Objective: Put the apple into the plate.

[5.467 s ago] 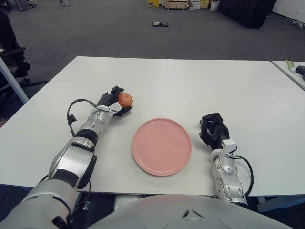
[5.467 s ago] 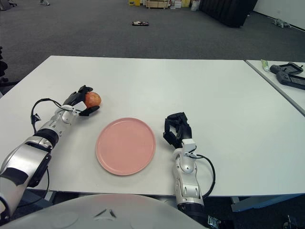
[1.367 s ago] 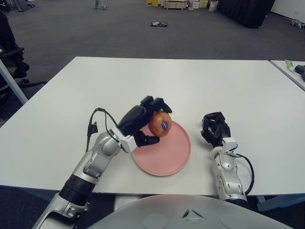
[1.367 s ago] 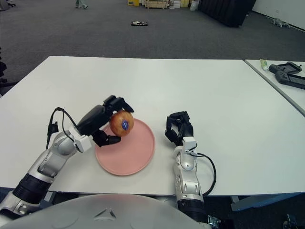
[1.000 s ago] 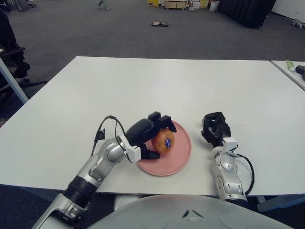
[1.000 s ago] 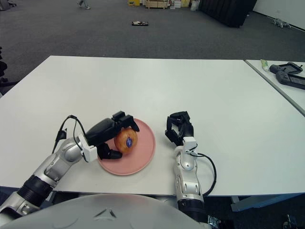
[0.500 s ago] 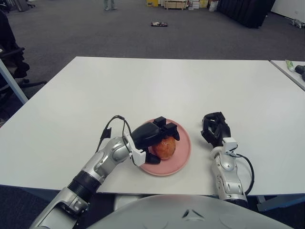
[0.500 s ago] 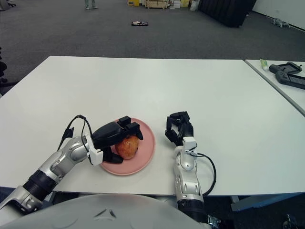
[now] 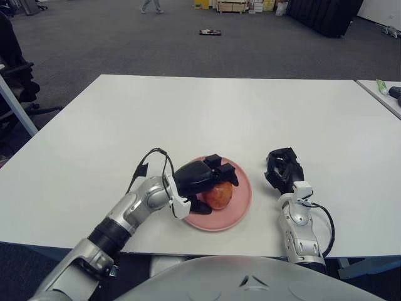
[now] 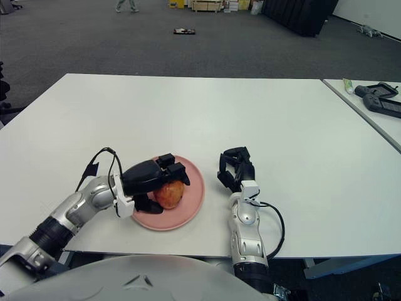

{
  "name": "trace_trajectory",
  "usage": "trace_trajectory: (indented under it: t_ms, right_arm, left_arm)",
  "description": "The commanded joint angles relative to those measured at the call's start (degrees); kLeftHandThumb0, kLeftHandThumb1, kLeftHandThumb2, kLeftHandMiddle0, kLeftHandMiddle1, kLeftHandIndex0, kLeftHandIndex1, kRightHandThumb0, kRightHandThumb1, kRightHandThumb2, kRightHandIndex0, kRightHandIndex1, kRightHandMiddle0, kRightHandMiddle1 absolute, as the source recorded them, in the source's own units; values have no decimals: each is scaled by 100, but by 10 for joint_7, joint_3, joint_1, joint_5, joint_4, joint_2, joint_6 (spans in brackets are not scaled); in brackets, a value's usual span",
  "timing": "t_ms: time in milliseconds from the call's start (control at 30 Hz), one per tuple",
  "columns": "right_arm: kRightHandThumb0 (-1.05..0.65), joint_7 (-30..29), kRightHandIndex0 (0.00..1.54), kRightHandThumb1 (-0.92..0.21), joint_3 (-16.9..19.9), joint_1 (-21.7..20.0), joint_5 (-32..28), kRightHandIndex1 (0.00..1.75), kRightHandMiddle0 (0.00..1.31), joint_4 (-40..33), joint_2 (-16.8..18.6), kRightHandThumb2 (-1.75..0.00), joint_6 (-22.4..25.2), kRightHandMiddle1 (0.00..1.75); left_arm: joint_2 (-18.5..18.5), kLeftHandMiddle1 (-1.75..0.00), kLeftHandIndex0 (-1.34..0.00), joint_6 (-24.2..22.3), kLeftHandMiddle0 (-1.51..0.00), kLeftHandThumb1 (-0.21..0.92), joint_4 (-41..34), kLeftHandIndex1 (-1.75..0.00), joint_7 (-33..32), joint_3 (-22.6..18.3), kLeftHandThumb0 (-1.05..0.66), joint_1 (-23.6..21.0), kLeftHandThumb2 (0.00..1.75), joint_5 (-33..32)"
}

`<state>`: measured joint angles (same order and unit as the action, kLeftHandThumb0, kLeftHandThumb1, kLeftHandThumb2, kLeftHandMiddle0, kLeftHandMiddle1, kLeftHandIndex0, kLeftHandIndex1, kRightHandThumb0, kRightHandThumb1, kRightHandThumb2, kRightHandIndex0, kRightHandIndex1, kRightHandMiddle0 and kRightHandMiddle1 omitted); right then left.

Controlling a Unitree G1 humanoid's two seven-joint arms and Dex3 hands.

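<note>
You have a white table [image 9: 207,106] filling most of the frame, with dark grey carpet floor [image 9: 125,44] across the top and the edge of a second table [image 10: 369,106] at the far right, where a black handheld controller [image 10: 380,99] lies at the right edge. Your left arm [image 9: 125,216] comes in from the lower left of the frame and reaches toward the centre, a black cable [image 9: 150,164] looping above its wrist. Your right forearm [image 9: 297,226] rises from the bottom edge, right of centre. The pink plate [image 9: 241,197] sits just below the centre of the frame, near the table's front edge. Your left hand [image 9: 200,179] is over the left half of the plate, its black fingers [image 10: 172,167] curled down over the top and sides of the apple, closed around it. Your right hand [image 9: 282,170] shows just to the right of the plate, apart from it, with its fingers bent inward and nothing in them. The apple [image 9: 218,195], red and yellow, is on the plate, about at the plate's middle, its lower right side showing beneath the fingers.
</note>
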<state>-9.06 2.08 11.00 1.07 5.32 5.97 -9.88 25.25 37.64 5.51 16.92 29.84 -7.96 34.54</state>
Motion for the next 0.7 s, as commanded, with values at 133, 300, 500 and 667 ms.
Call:
trace_trajectory:
  t_ms: [133,300,500,667]
  right_arm:
    - [-36,2,49,-78,3,8,-5,130,28,13,3,-73,20,175]
    - [-36,1,48,-78,4,8,-5,129,28,12,3,-73,24,175]
    - [-36,3,48,-78,4,8,-5,129,28,9,1,-73,24,175]
    - [-36,3,46,-78,5,8,-5,129,27,7,0,-72,35,175]
  left_arm:
    - [14,-23,0,-18,0,92,5,-43,47,11,-84,-7,105,-3]
    - [14,-4,0,-19,0,92,4,-16,53,10,-91,-7,112,-10]
    - [7,0,0,-12,0,92,4,-2,44,2,-101,2,112,-37]
    - [3,0,0,-10,0,92,3,0,37,-2,-104,7,111,-48]
